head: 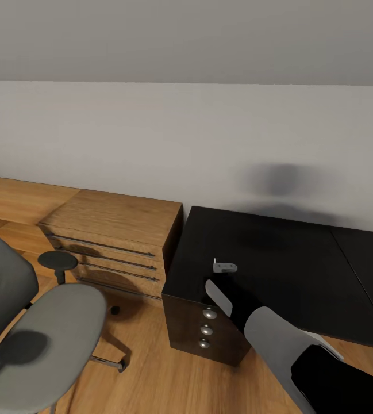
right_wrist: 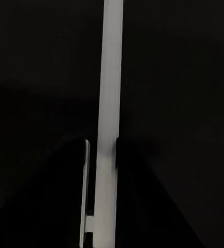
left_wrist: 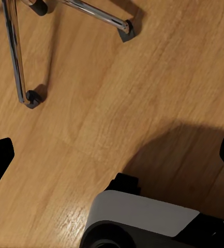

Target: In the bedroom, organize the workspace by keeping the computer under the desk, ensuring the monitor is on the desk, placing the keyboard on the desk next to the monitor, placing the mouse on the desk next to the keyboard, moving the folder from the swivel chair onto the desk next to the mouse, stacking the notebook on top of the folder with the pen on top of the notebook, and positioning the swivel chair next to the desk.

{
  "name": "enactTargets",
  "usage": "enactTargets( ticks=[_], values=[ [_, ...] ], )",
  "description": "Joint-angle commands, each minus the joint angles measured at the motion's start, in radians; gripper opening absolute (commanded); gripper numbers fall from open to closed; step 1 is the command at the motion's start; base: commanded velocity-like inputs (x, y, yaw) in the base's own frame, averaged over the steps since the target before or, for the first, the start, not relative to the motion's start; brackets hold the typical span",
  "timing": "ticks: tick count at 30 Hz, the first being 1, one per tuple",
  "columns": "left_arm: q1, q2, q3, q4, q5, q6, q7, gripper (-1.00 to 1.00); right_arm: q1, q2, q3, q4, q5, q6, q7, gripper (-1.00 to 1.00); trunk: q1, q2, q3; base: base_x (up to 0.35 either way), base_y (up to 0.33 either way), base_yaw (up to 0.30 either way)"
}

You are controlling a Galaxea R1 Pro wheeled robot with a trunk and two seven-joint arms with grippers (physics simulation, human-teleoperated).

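My right arm reaches from the lower right over the glossy black desk [head: 289,270], with the right gripper [head: 224,269] above the desk's left end. In the right wrist view that gripper [right_wrist: 102,155] is shut on a slim white pen [right_wrist: 112,77], which runs straight out between the fingers against the black top. The grey swivel chair [head: 54,325] stands on the floor at the lower left, apart from the desk, and its seat is bare. The left gripper [left_wrist: 112,157] hangs open over the wooden floor near the chair's chrome legs [left_wrist: 16,51].
A wooden drawer chest [head: 117,233] stands against the wall left of the desk. A dark cabinet with round knobs [head: 206,329] sits under the desk's left end. Wooden floor [head: 152,374] lies between chair and cabinet. The robot's own base [left_wrist: 143,222] shows below the left gripper.
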Motion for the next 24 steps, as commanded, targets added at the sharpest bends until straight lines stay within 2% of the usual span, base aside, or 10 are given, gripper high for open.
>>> enactTargets(
  ticks=[1,6,13,16,20,21,23,24],
  values=[
    [-0.001,0.000,-0.008,0.000,0.008,-0.004,0.005,1.00,0.000,-0.001,0.006,0.040,-0.022,0.007,-0.007,-1.00,0.000,0.000,-0.001,0.000,0.000,0.000],
    [-0.001,0.000,-0.008,0.000,0.008,-0.004,0.005,1.00,0.000,-0.001,0.006,0.040,-0.022,0.007,-0.007,-1.00,0.000,0.000,-0.001,0.000,0.000,0.000],
    [-0.001,0.000,-0.008,0.000,0.008,-0.004,0.005,1.00,0.000,-0.005,0.003,0.024,-0.022,0.012,-0.007,-1.00,-0.027,0.049,0.021,0.000,0.000,0.000],
    [-0.001,0.000,-0.008,0.001,0.008,-0.004,0.005,1.00,0.000,-0.021,-0.004,-0.024,-0.027,0.033,-0.008,-1.00,-0.038,0.070,0.030,0.000,0.000,0.000],
    [-0.001,0.000,-0.008,0.001,0.008,-0.004,0.005,1.00,0.000,-0.078,-0.032,-0.123,-0.068,0.112,-0.009,-1.00,-0.054,0.098,0.043,0.000,0.000,0.000],
    [-0.001,0.000,-0.008,0.002,0.008,-0.004,0.005,1.00,0.000,-0.104,-0.042,-0.170,-0.100,0.155,-0.010,-1.00,-0.057,0.105,0.046,0.000,0.000,0.000],
    [-0.001,0.000,-0.008,0.002,0.008,-0.004,0.005,1.00,0.001,-0.132,-0.048,-0.218,-0.139,0.194,-0.011,-1.00,-0.065,0.119,0.052,0.000,0.000,0.000],
    [-0.001,0.000,-0.008,0.002,0.008,-0.004,0.005,1.00,0.001,-0.162,-0.053,-0.262,-0.179,0.223,-0.013,-1.00,-0.069,0.126,0.055,0.000,0.000,0.000]
  ],
)
